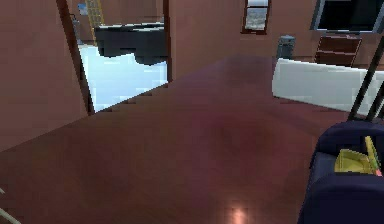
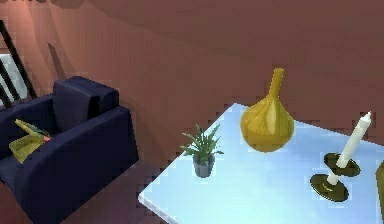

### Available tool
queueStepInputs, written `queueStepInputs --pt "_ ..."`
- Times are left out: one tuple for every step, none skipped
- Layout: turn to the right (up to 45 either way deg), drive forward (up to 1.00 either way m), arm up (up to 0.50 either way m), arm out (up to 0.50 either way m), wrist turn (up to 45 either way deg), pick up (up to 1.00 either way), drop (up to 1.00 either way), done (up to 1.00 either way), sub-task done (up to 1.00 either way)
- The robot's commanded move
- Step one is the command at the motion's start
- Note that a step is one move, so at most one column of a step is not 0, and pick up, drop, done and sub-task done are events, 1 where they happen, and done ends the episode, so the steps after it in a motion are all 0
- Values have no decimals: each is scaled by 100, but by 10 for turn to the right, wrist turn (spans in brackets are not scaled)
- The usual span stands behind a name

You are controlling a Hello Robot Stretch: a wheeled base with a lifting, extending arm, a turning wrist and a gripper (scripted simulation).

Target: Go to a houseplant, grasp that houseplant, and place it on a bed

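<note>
The robot's wheeled base stands on the dark reddish-brown floor [image 1: 190, 140]. Its front looks across that floor with the open doorway [image 1: 120, 70] at the forward view's left. Its arm side faces the pale blue tabletop [image 2: 270, 190] and the dark navy armchair [image 2: 70, 140] near it.

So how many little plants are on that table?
1. The houseplant stands in a dark pot near the pale table's left edge, beside the yellow vase. More could sit past the picture's right edge.

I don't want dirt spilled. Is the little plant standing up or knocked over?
Standing up. The plant sits upright in its dark pot on the pale table, leaves pointing up.
</note>
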Motion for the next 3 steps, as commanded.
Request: queueStepInputs --pt "0 0 38 0 0 0 0 0 0" --pt "0 0 0 14 0 0 0 0 0" --pt "0 0 0 0 450 0 0 0 0"
